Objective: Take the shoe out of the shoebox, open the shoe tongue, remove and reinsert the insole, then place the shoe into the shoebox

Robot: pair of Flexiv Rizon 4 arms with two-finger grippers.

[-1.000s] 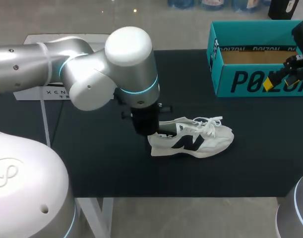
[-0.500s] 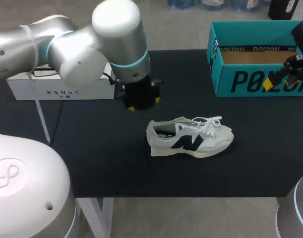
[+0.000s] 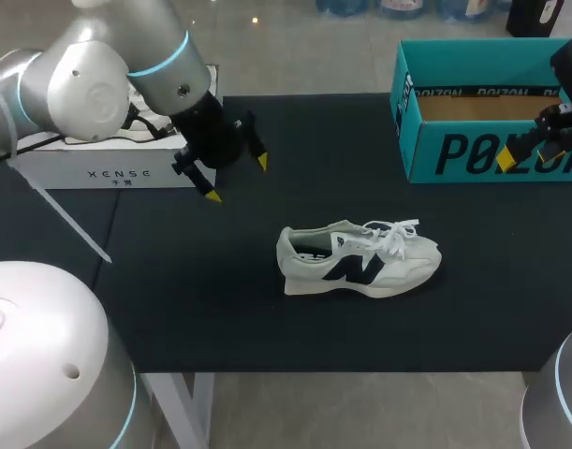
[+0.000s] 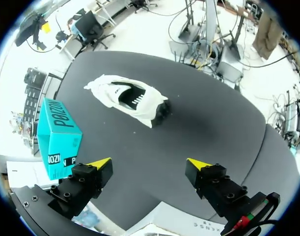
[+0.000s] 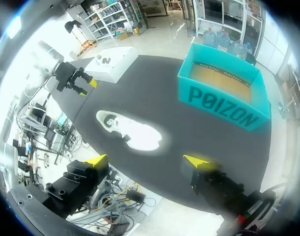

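A white sneaker [image 3: 359,262] with a dark side logo lies on its sole in the middle of the black table, toe pointing right, laces loose. The open teal shoebox [image 3: 473,154] stands at the back right. My left gripper [image 3: 238,178] hangs open and empty above the table, up and to the left of the sneaker's heel. In the left wrist view the sneaker [image 4: 130,97] lies well ahead of the open left gripper [image 4: 150,164], its insole visible. My right gripper [image 5: 150,160] is open and empty, hovering by the shoebox [image 5: 223,110], with the sneaker [image 5: 132,132] ahead of it.
A white flat box [image 3: 108,168] sits at the table's back left, just behind my left arm. The black tabletop [image 3: 220,318] runs to its front edge below the sneaker. The shoebox [image 4: 56,132] shows beside the left gripper's finger.
My left gripper has opened, let go of the sneaker's heel opening, and pulled up and back to the left. The sneaker stays put. The right arm has not moved.
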